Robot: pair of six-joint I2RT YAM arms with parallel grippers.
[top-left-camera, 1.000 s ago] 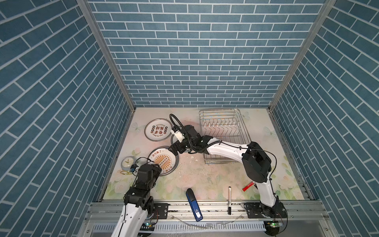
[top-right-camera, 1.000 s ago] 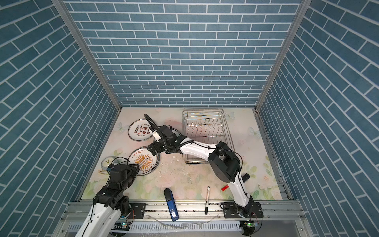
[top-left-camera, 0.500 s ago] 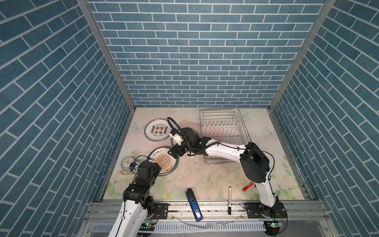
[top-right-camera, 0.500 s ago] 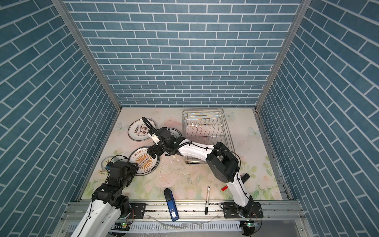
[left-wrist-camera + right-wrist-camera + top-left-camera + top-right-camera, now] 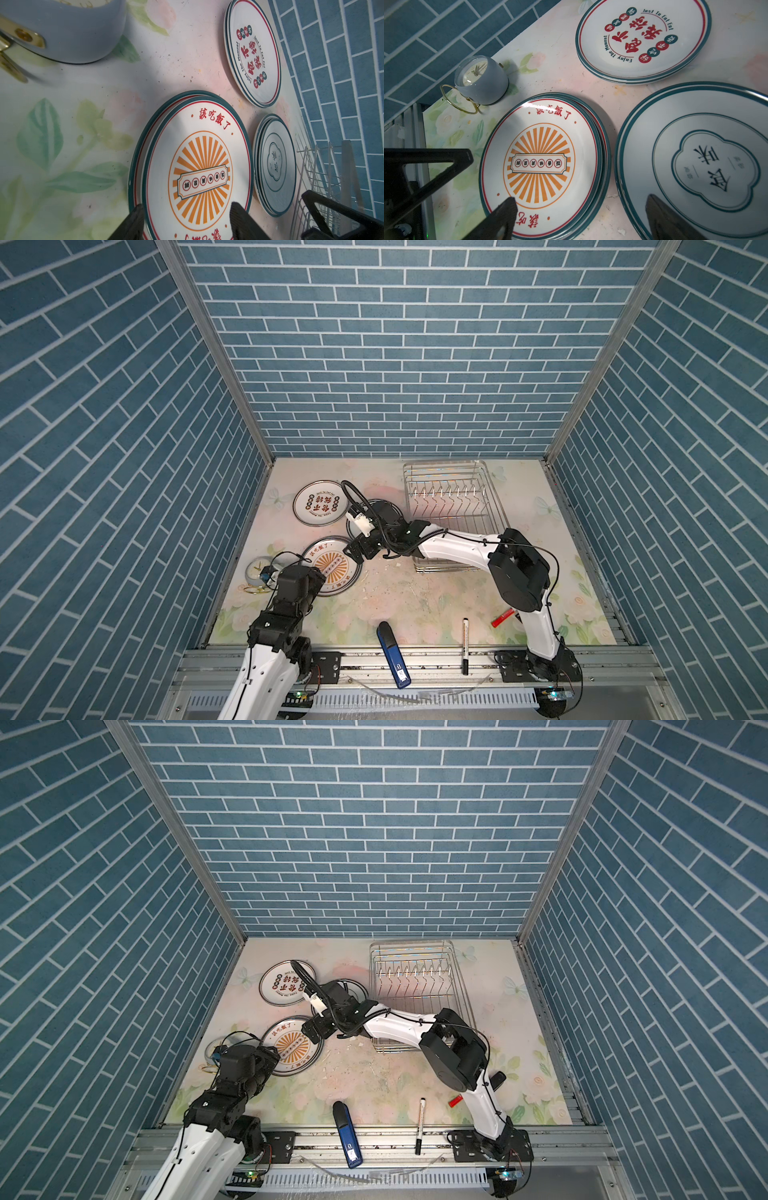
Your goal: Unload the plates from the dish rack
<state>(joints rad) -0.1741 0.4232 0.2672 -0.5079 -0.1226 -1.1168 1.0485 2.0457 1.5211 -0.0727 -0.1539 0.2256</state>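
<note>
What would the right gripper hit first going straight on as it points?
Likely the edge of the sunburst plates: the right gripper hangs open over that edge and the plate stack beside it. Depth unclear.

A: Where does the dish rack [image 5: 444, 463] stand?
B: At the back right of the table [image 5: 415, 593].
A: And the plates?
B: Three stacks left of it: the far stack [image 5: 318, 504] near the left wall, the middle stack [image 5: 275, 162] just beside the rack, the near stack [image 5: 332, 566] in front of both.
A: The clock [image 5: 257, 570]?
B: Left of the near stack, by the wall. A pen [image 5: 466, 646] lies across the front edge.
</note>
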